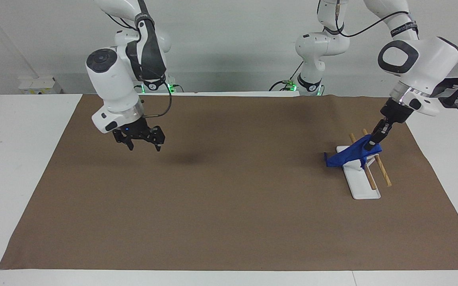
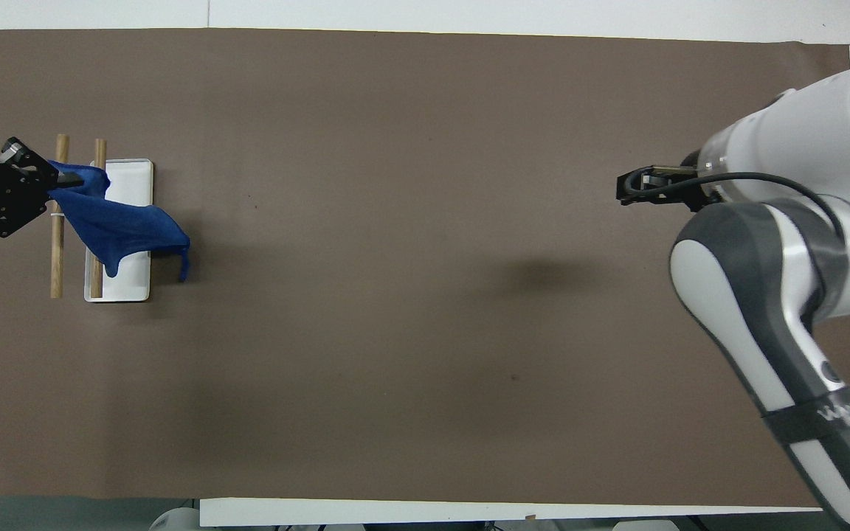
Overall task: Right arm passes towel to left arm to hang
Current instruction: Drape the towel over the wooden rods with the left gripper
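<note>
We see the towel [image 1: 350, 155] draped over the small rack [image 1: 366, 167] at the left arm's end of the table. One corner is pinched in the left gripper [image 1: 373, 143], whose fingers are closed tight on the cloth. From that corner the towel slopes down across the nearer wooden bar [image 2: 98, 221] and over the white base [image 2: 137, 177], and its loose end hangs just above the brown mat [image 1: 229, 198], toward the middle of the table.

We judge that the handover is done, because only the left gripper holds the towel. The hanging is in progress: the cloth lies on the bar but is not yet released, and it looks bunched, not spread.

The right gripper [image 1: 143, 140] hangs over the mat at the right arm's end of the table, well apart from the rack. Its fingers are spread and carry nothing; this arm is moving away from the rack.
</note>
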Robot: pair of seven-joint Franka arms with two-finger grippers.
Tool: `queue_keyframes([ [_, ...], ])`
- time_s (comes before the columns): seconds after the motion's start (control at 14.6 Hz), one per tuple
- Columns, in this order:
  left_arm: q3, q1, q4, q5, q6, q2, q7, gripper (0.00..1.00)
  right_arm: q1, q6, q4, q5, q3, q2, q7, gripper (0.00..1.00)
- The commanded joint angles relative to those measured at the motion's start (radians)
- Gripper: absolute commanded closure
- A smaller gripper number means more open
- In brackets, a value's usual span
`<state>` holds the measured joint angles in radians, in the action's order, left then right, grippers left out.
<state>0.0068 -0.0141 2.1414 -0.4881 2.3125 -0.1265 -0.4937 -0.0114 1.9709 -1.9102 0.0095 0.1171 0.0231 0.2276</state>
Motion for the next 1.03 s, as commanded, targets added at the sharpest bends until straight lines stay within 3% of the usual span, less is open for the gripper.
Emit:
queue_keyframes([
  [0.0, -0.002, -0.030, -0.067, 0.000, 0.034, 0.053, -0.026, 1.00, 0.010, -0.133, 0.043, -0.016, -0.109, -0.037, -0.100, 0.00],
  [0.14, -0.002, -0.047, -0.112, -0.001, 0.047, 0.077, -0.032, 1.00, 0.010, -0.263, 0.130, -0.016, -0.169, -0.037, -0.197, 0.00],
  [0.27, 0.001, -0.064, -0.147, 0.000, 0.039, 0.093, -0.026, 1.00, 0.008, -0.319, 0.180, -0.016, -0.180, -0.035, -0.200, 0.00],
  [0.41, 0.002, -0.073, -0.182, 0.002, 0.031, 0.111, -0.016, 1.00, 0.004, -0.313, 0.183, -0.016, -0.185, -0.038, -0.197, 0.00],
  [0.96, 0.004, -0.147, -0.163, 0.003, 0.019, 0.113, 0.139, 1.00, 0.007, -0.320, 0.168, -0.008, -0.180, -0.068, -0.198, 0.00],
])
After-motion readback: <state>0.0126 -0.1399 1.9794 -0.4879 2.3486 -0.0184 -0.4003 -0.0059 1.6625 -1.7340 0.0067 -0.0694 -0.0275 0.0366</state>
